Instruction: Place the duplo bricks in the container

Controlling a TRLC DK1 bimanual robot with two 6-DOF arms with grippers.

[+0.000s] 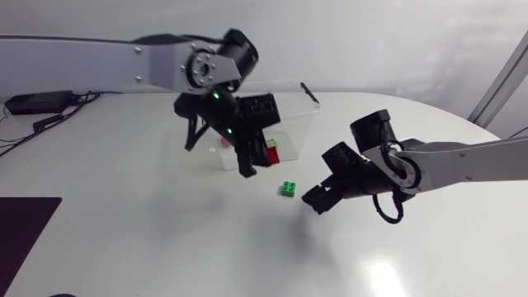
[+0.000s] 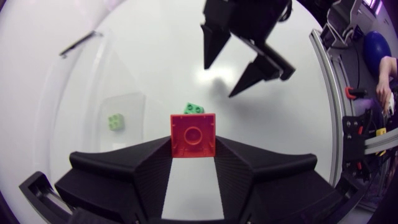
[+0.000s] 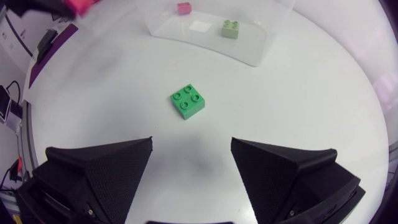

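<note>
My left gripper (image 2: 193,146) pinches a red brick (image 2: 193,134), seemingly short of the container (image 1: 299,115) rim, centre frame; released early, it could land outside. Right gripper (image 3: 191,143) gapes empty beside the green brick (image 3: 188,102).

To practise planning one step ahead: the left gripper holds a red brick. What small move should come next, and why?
Probably shift the left gripper over the container before opening. It is shut on the red brick, but appears beside the container's wall rather than above the inside, where a pale green brick lies.
</note>
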